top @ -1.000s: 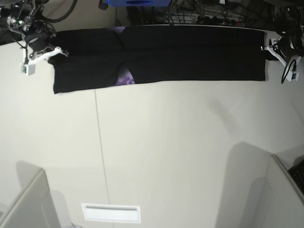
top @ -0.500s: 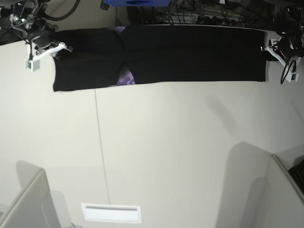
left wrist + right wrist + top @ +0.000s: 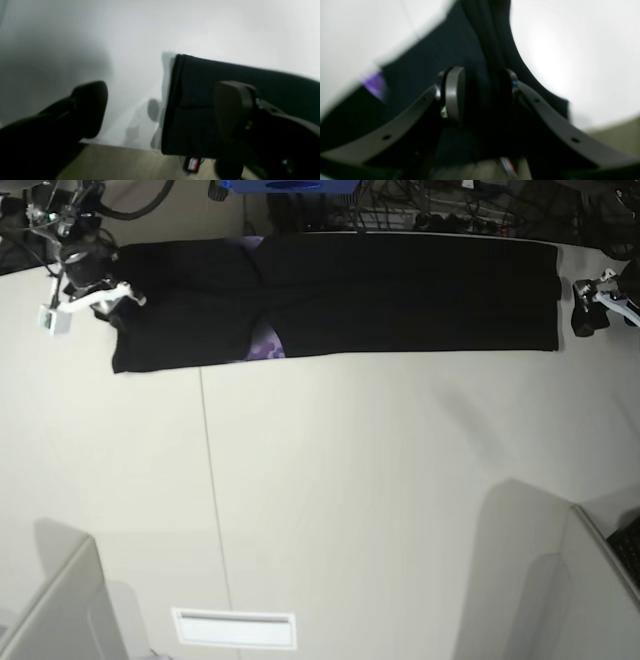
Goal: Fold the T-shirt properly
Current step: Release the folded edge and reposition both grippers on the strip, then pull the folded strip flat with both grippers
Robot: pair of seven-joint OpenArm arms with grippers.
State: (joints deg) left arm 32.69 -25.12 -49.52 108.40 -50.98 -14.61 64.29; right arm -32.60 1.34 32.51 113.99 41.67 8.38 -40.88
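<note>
One fold done: T-shirt [image 3: 340, 295] laid as a long band on tabletop [image 3: 380, 500]
Left gripper [image 3: 160, 105]: jaws spread, empty
Right gripper [image 3: 480, 97]: jaws partly open at the T-shirt's end
Left to do: crosswise folds

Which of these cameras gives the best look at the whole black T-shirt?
The base view: it shows the T-shirt end to end, a long dark band across the table's far side, with some purple print peeking out. The left wrist view shows only one end; the right wrist view shows blurred folds between the right gripper's fingers.

Right wrist view blurred; T-shirt [image 3: 460, 50] fold hides gap between right gripper [image 3: 480, 92] fingers; print mostly hidden.
</note>
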